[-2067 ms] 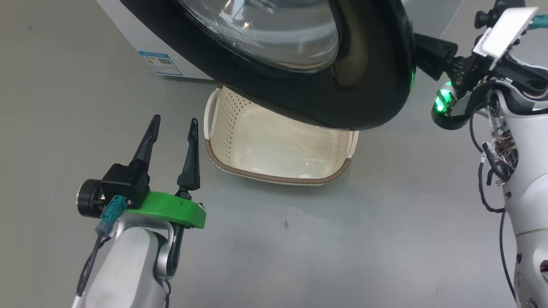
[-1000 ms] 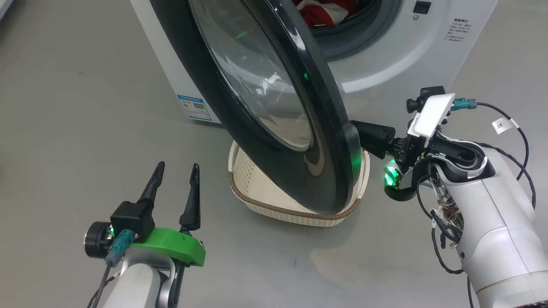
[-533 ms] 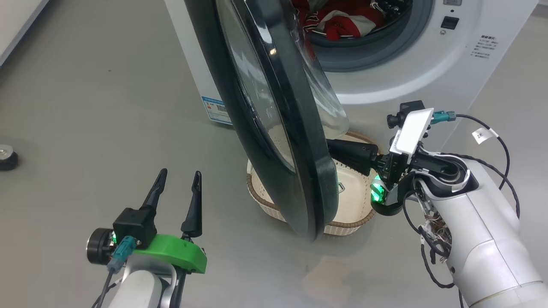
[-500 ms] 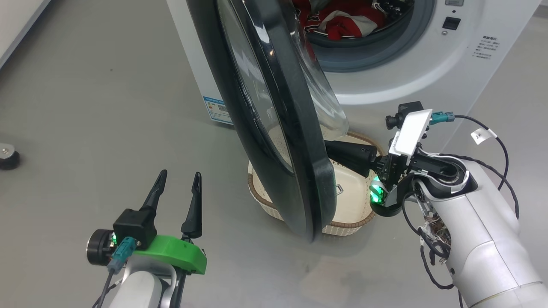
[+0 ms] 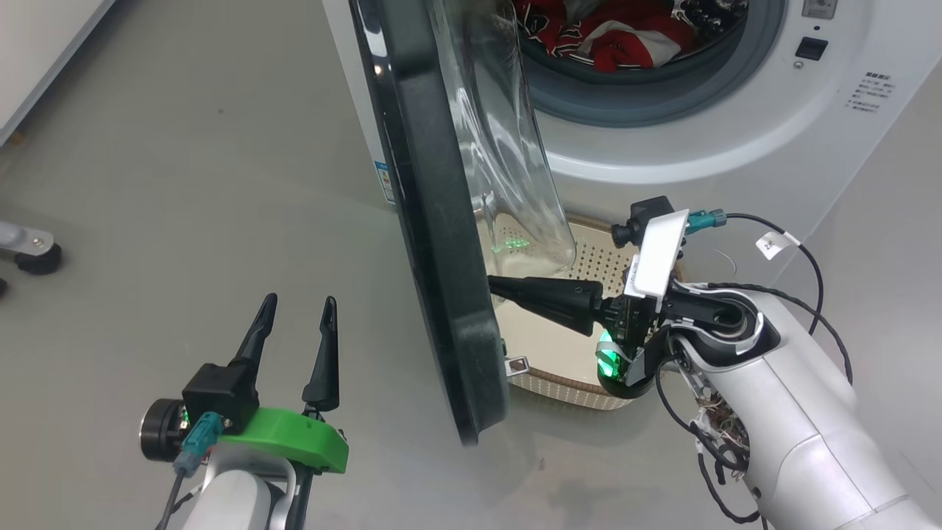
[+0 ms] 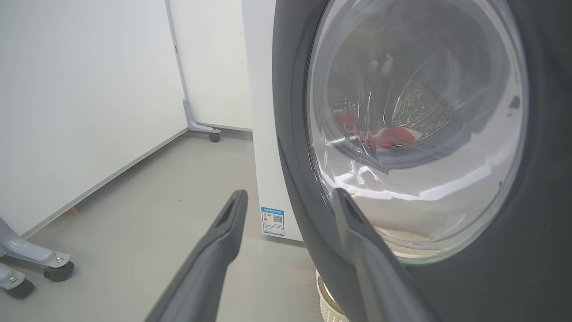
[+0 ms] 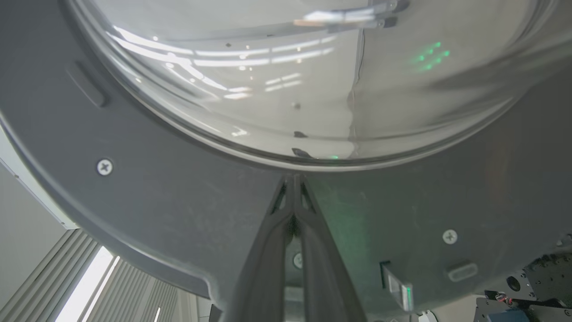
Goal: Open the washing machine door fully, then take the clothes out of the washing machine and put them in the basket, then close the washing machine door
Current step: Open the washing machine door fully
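Our right tool (image 5: 494, 283), fingers together, tip against inner face of one washing machine door (image 5: 434, 243). Our left tool (image 5: 300, 298) spread, empty, on door's outer side. One basket (image 5: 581, 383) under right tool. Clothes (image 5: 618, 37) beyond it, inside one washing machine (image 5: 662, 154). Grey floor (image 5: 184, 184), white wall (image 6: 67, 89).

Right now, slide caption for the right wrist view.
Shut right hand on the inner face of the washing machine door, below its glass window.

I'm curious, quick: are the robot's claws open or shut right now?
Left gripper: open, empty.
Right gripper: shut, tips against the washing machine door.
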